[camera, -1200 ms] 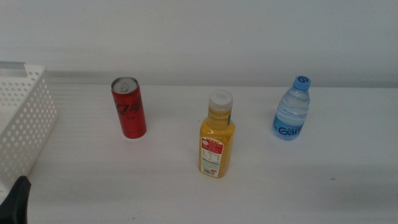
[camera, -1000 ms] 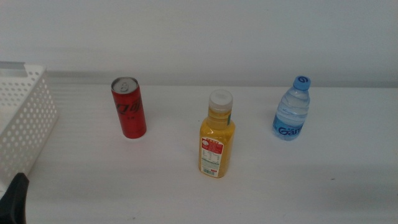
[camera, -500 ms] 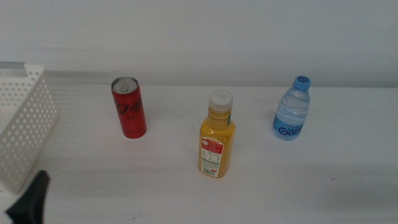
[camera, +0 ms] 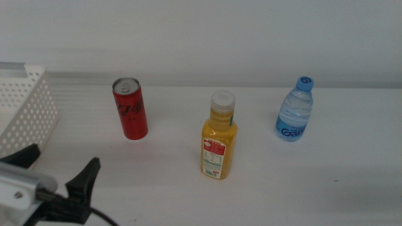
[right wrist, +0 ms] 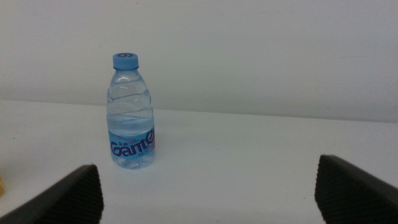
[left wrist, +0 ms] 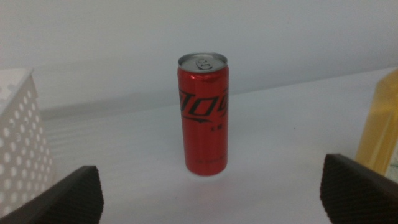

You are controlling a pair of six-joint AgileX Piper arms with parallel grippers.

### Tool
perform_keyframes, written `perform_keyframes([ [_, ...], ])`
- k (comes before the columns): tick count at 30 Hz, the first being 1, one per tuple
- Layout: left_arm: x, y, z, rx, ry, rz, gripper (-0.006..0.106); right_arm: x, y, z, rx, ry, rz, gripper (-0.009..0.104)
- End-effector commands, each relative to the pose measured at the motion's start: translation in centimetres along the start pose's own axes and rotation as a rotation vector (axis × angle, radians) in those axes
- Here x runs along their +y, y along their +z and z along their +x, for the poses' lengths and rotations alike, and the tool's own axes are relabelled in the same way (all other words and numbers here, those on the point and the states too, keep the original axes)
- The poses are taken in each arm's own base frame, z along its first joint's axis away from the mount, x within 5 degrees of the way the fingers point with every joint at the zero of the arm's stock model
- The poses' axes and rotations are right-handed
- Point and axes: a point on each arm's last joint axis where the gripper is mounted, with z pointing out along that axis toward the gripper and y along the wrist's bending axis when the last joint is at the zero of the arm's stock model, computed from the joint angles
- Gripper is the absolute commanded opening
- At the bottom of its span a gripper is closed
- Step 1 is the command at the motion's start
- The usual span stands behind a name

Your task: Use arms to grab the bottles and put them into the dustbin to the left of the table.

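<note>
Left gripper point(camera: 59, 168) spread wide, aimed at can point(camera: 130, 108), upright near bin point(camera: 25, 119), untouched. Can judged light, thin-walled, slick, dentable: mid-body hold advised. Right gripper point(right wrist: 208, 193) spread wide, faced toward water bottle point(right wrist: 130, 112). Juice bottle point(camera: 219, 136) stood between.

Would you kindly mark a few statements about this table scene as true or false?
1. The slim red soda can stands upright. True.
2. The yellow juice bottle with a white cap lies on its side. False: it stands upright.
3. The left gripper is open, short of the can. True.
4. The clear water bottle with a blue cap is inside the white perforated plastic basket. False: it stands on the white table.
</note>
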Motion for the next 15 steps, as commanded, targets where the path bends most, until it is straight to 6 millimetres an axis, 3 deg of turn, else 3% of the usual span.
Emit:
perform_keyframes([
  [1, -0.1, 0.4, 1.0, -0.020, 0.000, 0.006, 0.094, 0.1, 0.0, 1.2, -0.005, -0.012, 0.010, 0.091],
  [9, -0.2, 2.2, 1.9, -0.033, 0.011, 0.016, 0.094, 0.1, 0.0, 1.2, -0.005, -0.012, 0.010, 0.091],
  [15, -0.1, 2.3, 1.6, -0.074, 0.007, 0.010, 0.094, 0.1, 0.0, 1.2, -0.005, -0.012, 0.010, 0.091],
])
